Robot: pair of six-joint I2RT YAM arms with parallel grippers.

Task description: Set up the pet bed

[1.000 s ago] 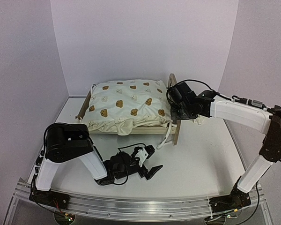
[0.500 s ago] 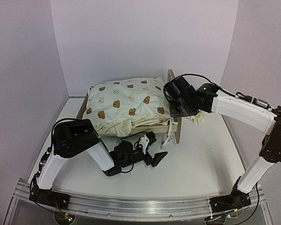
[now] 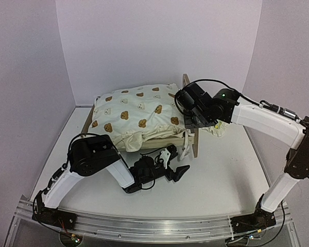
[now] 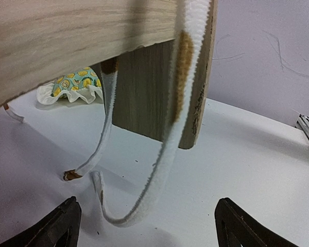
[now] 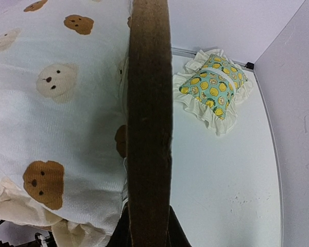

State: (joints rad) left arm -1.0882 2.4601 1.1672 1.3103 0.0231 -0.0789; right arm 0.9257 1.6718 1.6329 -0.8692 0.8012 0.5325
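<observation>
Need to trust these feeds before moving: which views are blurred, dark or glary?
Right wrist: the light-wood pet bed's arched end board fills the centre, dark with shadow and soft from closeness; the lemon-print frilled pillow behind is sharp. Left wrist: the bed's wooden rail is slightly soft, the white fuzzy cord clear. Top external: even light, no glare.

Dual-arm rig, white/black finish.
Left arm (image 3: 62,186) & right arm (image 3: 262,122): white links, black joint housings, black ext. cables; green LED on right arm; left gripper (image 3: 176,162) black w/ white insert.
</observation>
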